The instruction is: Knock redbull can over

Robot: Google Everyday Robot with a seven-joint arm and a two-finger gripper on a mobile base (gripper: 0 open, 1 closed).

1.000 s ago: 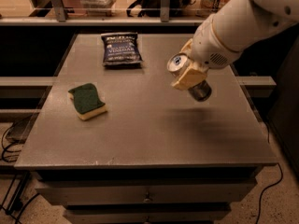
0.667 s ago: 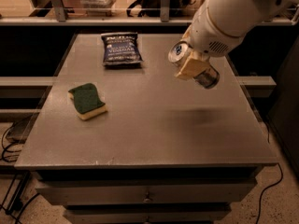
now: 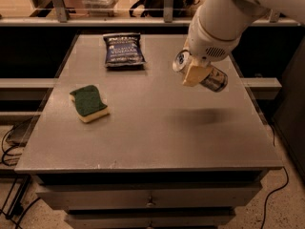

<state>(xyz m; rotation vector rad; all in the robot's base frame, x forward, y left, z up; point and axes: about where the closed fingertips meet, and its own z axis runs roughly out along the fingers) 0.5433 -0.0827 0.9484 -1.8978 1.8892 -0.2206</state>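
The redbull can (image 3: pixel 215 78) lies tilted almost on its side in the air above the right part of the grey table (image 3: pixel 143 128), its shiny top (image 3: pixel 181 60) pointing left. My gripper (image 3: pixel 196 71) comes down from the white arm at the upper right and is opening around the can's middle, one tan finger (image 3: pixel 194 73) across its front. The can is clear of the tabletop; its shadow falls on the table below.
A dark blue chip bag (image 3: pixel 123 49) lies at the back of the table. A green-and-yellow sponge (image 3: pixel 89 102) lies at the left. The table's right edge is close under the can. Drawers run below the front edge.
The arm has turned the can nearly in place, the can staying tilted in the gripper. Sponge and chip bag have not moved.
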